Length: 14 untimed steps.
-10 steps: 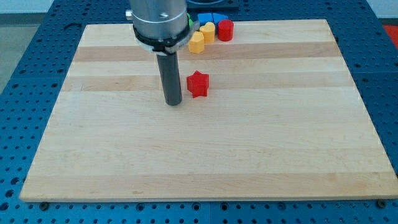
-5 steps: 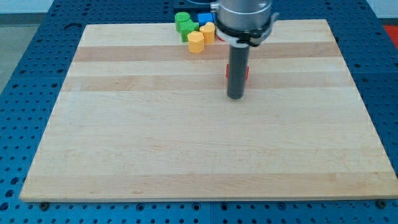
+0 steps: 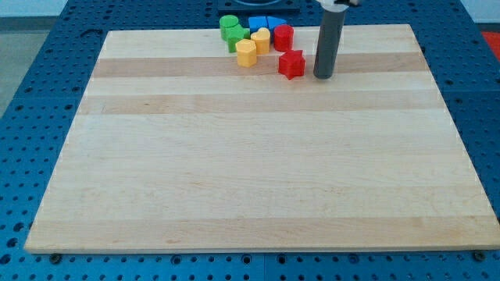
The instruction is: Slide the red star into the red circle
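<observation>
The red star (image 3: 292,64) lies on the wooden board (image 3: 258,172) near the view's top, just below and to the right of the red circle (image 3: 283,37), a short red cylinder. A small gap separates them. My tip (image 3: 323,76) is on the board just to the right of the red star, a narrow gap apart from it.
A cluster of blocks sits at the board's top edge left of the red circle: two yellow blocks (image 3: 247,53) (image 3: 260,40), two green blocks (image 3: 230,27) (image 3: 238,40) and blue blocks (image 3: 262,23) behind them.
The red star has moved up and to the right, from the board's upper middle to just below the red circle. My tip went from its left side around to its right side.
</observation>
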{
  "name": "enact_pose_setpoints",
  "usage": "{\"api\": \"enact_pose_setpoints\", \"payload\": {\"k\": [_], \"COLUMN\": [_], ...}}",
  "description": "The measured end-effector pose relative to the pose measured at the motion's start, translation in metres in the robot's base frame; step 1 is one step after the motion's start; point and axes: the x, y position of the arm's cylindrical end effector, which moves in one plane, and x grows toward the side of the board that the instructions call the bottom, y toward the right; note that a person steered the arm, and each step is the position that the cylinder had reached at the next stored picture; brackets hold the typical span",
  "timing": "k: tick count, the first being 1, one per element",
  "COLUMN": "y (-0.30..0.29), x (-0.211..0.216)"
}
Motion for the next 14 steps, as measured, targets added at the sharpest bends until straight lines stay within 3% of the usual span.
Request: {"api": "enact_pose_setpoints", "payload": {"k": [2, 3, 5, 8, 11, 14], "y": [-0.004, -0.039, -0.076, -0.067, -0.014, -0.052], "x": [0.004, 0.015, -0.012, -0.009, -0.015, -0.020]}}
